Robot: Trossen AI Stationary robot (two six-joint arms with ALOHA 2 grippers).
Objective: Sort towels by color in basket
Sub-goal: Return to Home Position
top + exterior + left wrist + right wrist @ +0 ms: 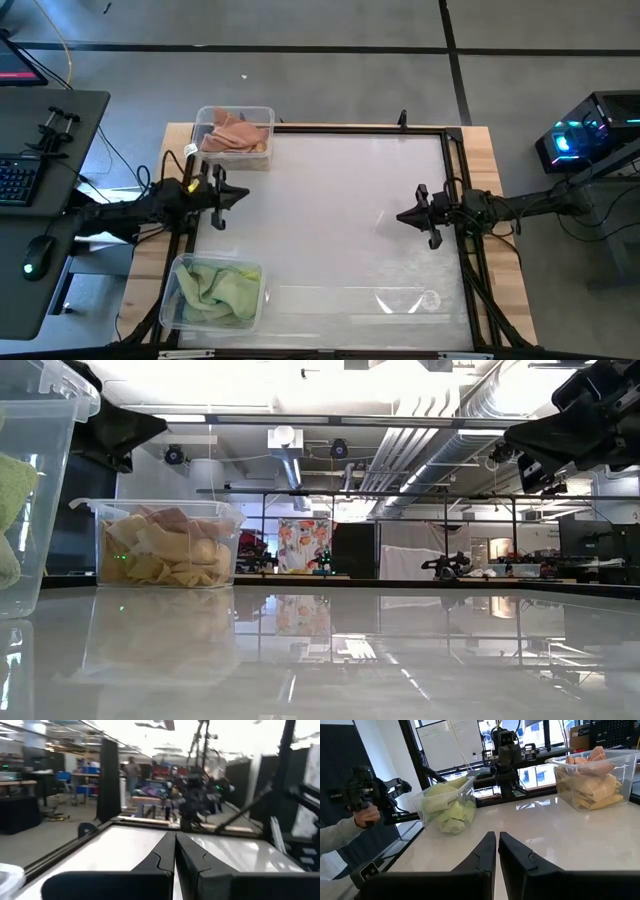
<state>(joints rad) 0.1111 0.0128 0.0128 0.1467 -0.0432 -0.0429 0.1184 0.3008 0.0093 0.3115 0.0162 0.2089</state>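
Two clear plastic bins stand on the white table near its left edge. The far bin (236,137) (165,543) (592,779) holds salmon pink, peach and mustard towels piled to its rim. The near bin (214,293) (446,805) holds light green towels. My left gripper (243,194) (175,847) hovers shut between the two bins, pointing toward the table's right. My right gripper (402,216) (497,845) hovers shut over the table's right half, pointing left. Neither holds anything.
A black frame (455,180) borders the table's far and right sides. The white tabletop (330,220) between the grippers is bare and glossy. A person's hand (367,815) holds a dark device beyond the near edge. A desk with keyboard and mouse (30,180) sits left of the table.
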